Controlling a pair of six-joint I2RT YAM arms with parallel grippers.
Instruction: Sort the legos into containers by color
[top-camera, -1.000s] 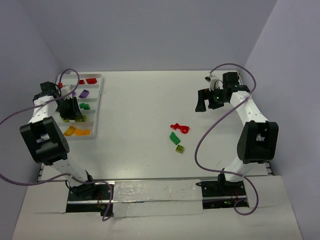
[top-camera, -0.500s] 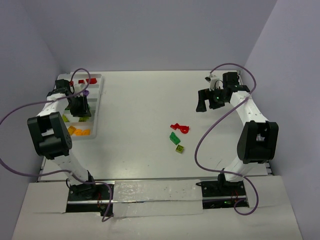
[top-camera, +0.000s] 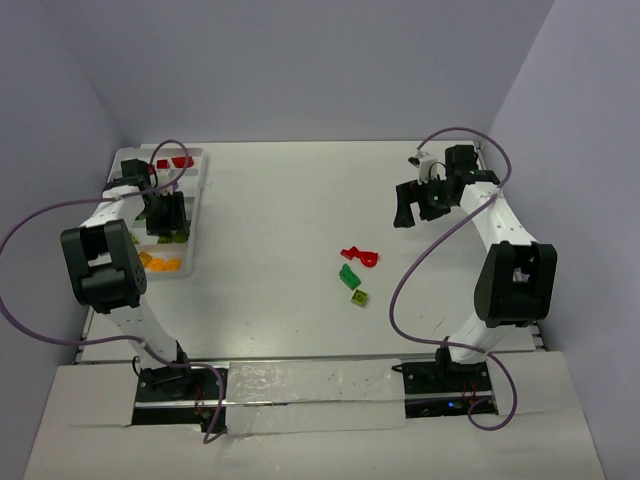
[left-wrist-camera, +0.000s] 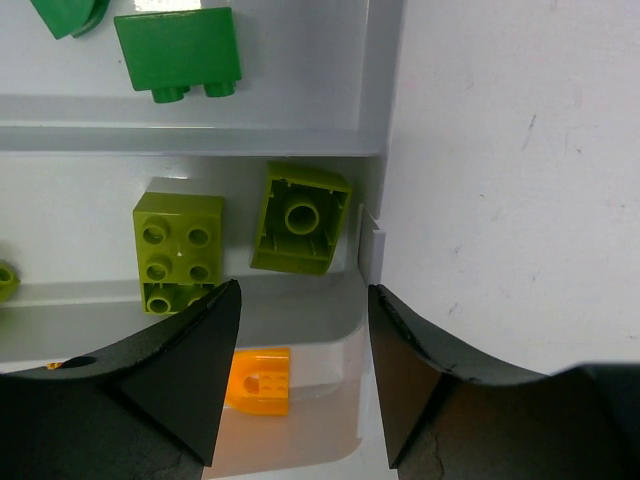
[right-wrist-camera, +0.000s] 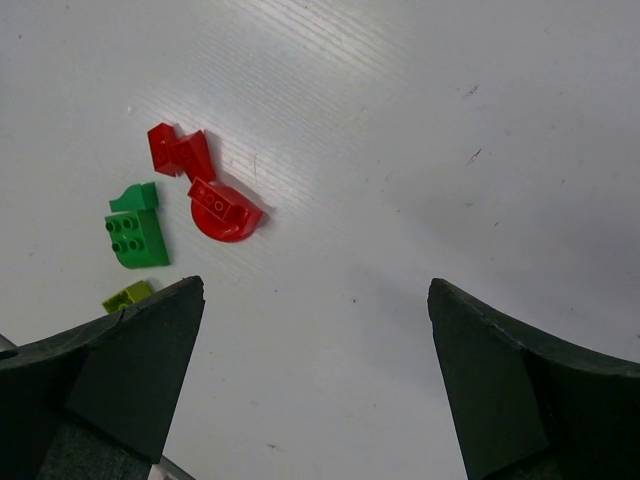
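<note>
Your left claw (left-wrist-camera: 300, 300) hangs spread and empty over the lime bricks (left-wrist-camera: 180, 250) in the tray (left-wrist-camera: 378, 90), and your right claw (right-wrist-camera: 315, 290) hovers spread behind and to the right of the red bricks (right-wrist-camera: 205, 190) and green bricks (right-wrist-camera: 135, 238) huddled close on the table (right-wrist-camera: 450, 150), where one careless grab could pinch both colours.

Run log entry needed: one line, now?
left gripper open over tray | right gripper open, empty | loose: red legos, green legos, lime lego

Loose on table (right-wrist-camera: 400, 150): red legos (right-wrist-camera: 205, 190), green lego (right-wrist-camera: 135, 235), lime lego (right-wrist-camera: 128, 296). Tray (left-wrist-camera: 375, 120) compts: 2 lime bricks (left-wrist-camera: 180, 250), green brick (left-wrist-camera: 178, 50), orange brick (left-wrist-camera: 260, 380).
</note>
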